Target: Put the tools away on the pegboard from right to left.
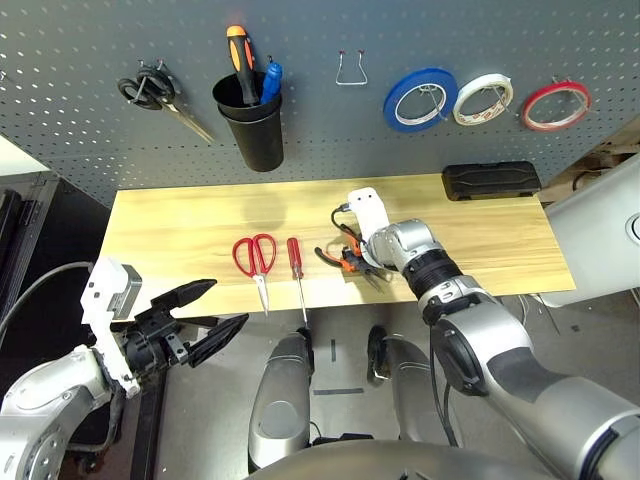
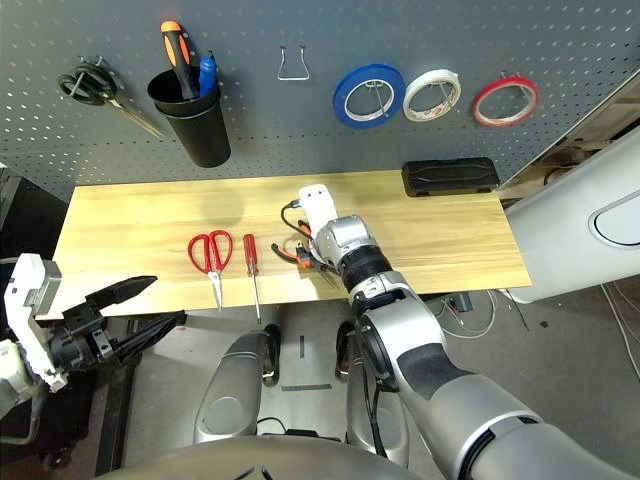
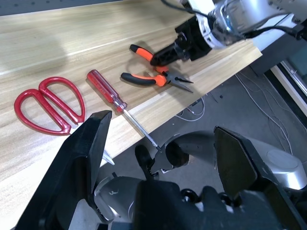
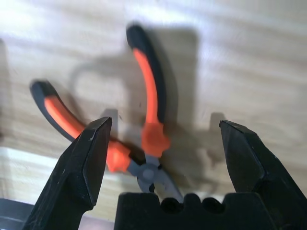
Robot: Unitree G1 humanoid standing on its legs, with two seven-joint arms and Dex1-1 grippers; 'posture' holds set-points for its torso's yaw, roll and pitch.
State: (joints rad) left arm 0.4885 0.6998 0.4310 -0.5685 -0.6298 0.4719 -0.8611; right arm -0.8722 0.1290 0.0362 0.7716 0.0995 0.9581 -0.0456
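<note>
Orange-and-black pliers (image 4: 149, 139) lie near the front edge of the wooden table (image 1: 180, 225). My right gripper (image 1: 352, 262) hovers just over them, open, one finger over the left handle and the other to the right of the pliers. Left of the pliers lie a red-handled screwdriver (image 1: 295, 258) and red-handled scissors (image 1: 256, 256). A thin red tape ring (image 1: 556, 106) hangs on a hook at the right end of the dark grey pegboard (image 1: 330, 130). My left gripper (image 1: 215, 308) is open and holds nothing, off the table's front left corner and above its top.
On the pegboard hang a blue tape roll (image 1: 420, 99), a white tape roll (image 1: 483, 99), a bare metal hook (image 1: 350, 70), a black cup (image 1: 252, 125) holding an orange-handled tool, and black-handled scissors (image 1: 160, 95). A black case (image 1: 491, 180) lies at the table's back right.
</note>
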